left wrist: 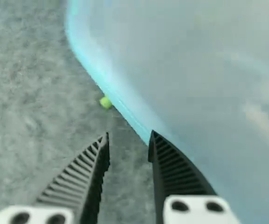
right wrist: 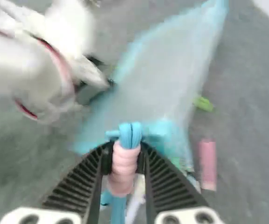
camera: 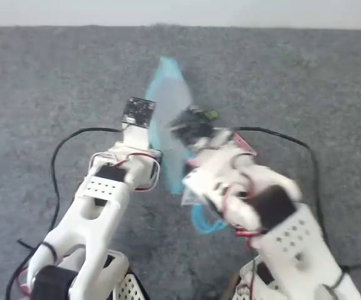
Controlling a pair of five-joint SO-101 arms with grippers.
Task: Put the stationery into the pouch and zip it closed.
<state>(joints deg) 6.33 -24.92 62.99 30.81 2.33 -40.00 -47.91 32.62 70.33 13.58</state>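
Observation:
A translucent light-blue pouch is held up off the grey carpet between the two arms. My right gripper is shut on a pink piece with a blue loop at one end of the pouch. My left gripper is open with nothing between its fingers, and the pouch's blue edge runs just past one fingertip. A pink stick-shaped item and a small green item lie on the carpet beside the pouch. The green item also lies just beyond the left fingertips.
The left arm and the blurred right arm stand close together, with black cables trailing on both sides. Grey carpet stretches to a pale wall at the back.

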